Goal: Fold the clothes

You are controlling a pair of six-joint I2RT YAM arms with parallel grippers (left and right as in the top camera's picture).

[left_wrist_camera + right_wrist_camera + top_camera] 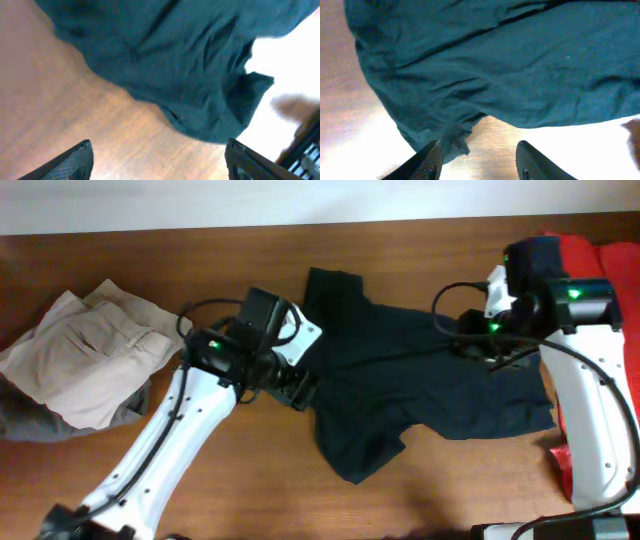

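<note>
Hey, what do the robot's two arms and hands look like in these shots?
Both arms have white, rounded link shells: left arm, right arm. Their joints are black housings, each with a small green light, and black cables loop around the wrists. Each hand ends in two dark, matte, pointed fingers: left hand, right hand.

Open table along the far edge — black T-shirt mid-table, beige trousers left, red garments right.
</note>
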